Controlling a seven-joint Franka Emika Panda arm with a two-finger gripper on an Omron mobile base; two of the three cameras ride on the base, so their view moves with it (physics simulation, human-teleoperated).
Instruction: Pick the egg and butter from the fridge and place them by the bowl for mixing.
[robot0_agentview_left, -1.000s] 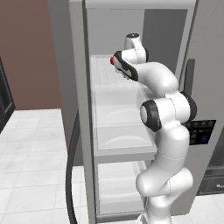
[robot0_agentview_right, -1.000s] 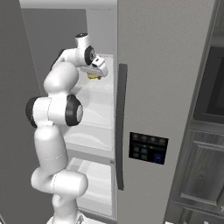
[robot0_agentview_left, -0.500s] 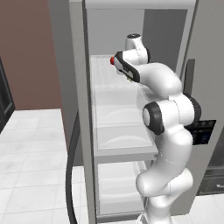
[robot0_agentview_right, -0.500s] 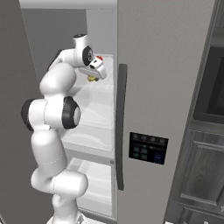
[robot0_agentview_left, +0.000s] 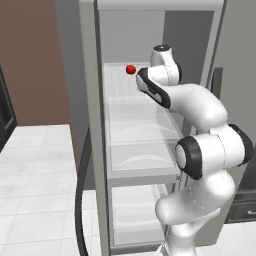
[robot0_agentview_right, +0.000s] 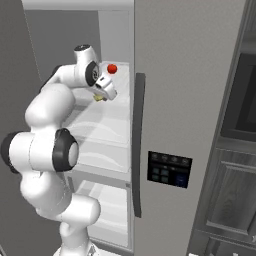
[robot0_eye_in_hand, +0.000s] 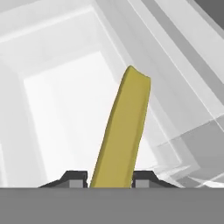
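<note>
Inside the open fridge, over its upper shelf, my gripper is shut on the butter, a thin yellow stick that rises between the two dark fingertips. In the right base view the butter shows as a small yellow bit under the hand, just above the translucent shelf. The egg and the bowl are out of view.
A red ball rests at the back of the same shelf, close behind the hand; it also shows as the red ball. The closed fridge door with its long dark handle and button panel stands just right of the arm.
The jaws are still shut on the butter. The arm's elbow has swung a little, and the hand stays over the upper shelf.
</note>
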